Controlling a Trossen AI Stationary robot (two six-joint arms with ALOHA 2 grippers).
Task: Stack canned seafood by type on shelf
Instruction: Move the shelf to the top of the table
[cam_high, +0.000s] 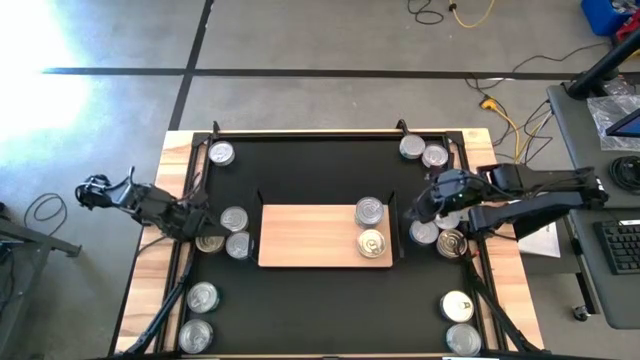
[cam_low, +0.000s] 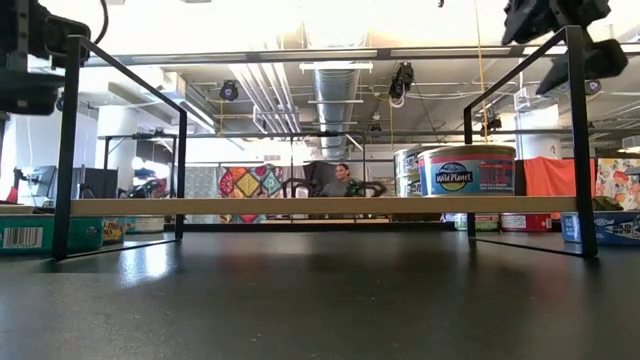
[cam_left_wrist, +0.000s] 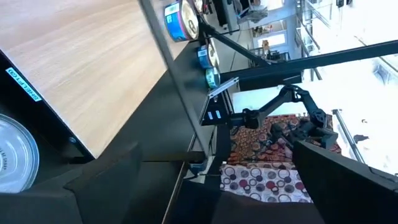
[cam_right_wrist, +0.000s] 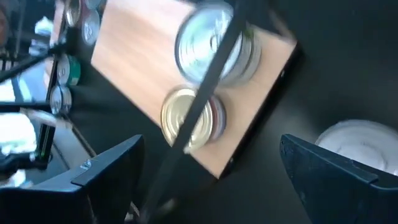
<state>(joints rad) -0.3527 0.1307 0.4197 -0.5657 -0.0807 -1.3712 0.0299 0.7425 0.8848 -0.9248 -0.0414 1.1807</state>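
The shelf (cam_high: 315, 238), a light-wood board, lies mid-mat. Three tins of canned seafood rest on its right end: a stack of two with a silver top (cam_high: 369, 211) and a gold one (cam_high: 371, 243). My left gripper (cam_high: 203, 226) hovers open at the shelf's left, next to three tins (cam_high: 234, 218) (cam_high: 238, 244) (cam_high: 210, 243); its wrist view shows one silver tin (cam_left_wrist: 15, 158) beside its finger. My right gripper (cam_high: 414, 210) stands open just right of the shelf, above three tins (cam_high: 424, 232) (cam_high: 451, 243). In the right wrist view nothing sits in that gripper (cam_right_wrist: 210, 146).
Loose tins stand on the black mat (cam_high: 320, 310): one at far left (cam_high: 221, 153), two at far right (cam_high: 412, 147), two near left (cam_high: 202, 296), two near right (cam_high: 457, 305). The shelf's thin black frame ends (cam_low: 68, 150) (cam_low: 578, 140) rise above the board.
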